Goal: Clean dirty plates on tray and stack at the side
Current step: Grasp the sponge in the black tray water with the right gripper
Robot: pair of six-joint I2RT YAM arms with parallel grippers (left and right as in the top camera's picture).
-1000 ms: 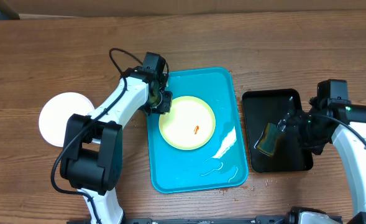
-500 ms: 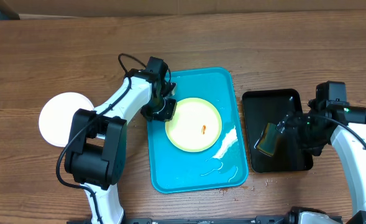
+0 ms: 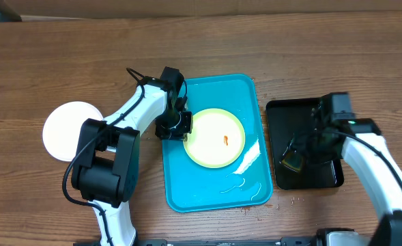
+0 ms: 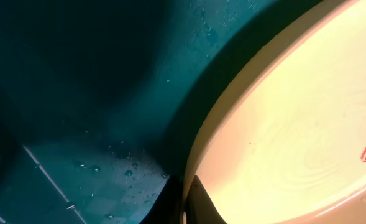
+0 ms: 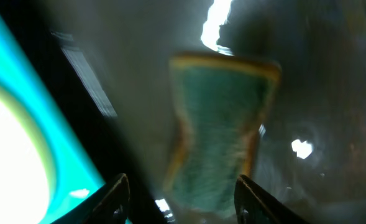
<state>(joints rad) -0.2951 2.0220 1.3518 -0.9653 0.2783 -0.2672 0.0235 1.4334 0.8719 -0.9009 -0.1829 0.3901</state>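
A plate with a pale yellow-green rim (image 3: 216,137) and a small orange-red smear lies on the turquoise tray (image 3: 214,89). My left gripper (image 3: 178,126) is shut on the plate's left rim; the left wrist view shows the fingers (image 4: 186,202) pinching the rim of the plate (image 4: 294,118) over the wet tray (image 4: 77,93). A white plate (image 3: 67,130) lies on the table at the left. My right gripper (image 3: 303,147) is open over the green-and-yellow sponge (image 3: 293,161), which also shows in the right wrist view (image 5: 223,124) between my fingers (image 5: 179,199).
The sponge lies in a black tray (image 3: 308,109) right of the turquoise tray. Foam and water streaks (image 3: 245,164) lie on the turquoise tray's lower right. The left arm's cable (image 3: 136,74) loops above it.
The left gripper has slid the yellow-green-rimmed plate a little to the right on the tray. The right arm has swung left and now sits over the sponge.
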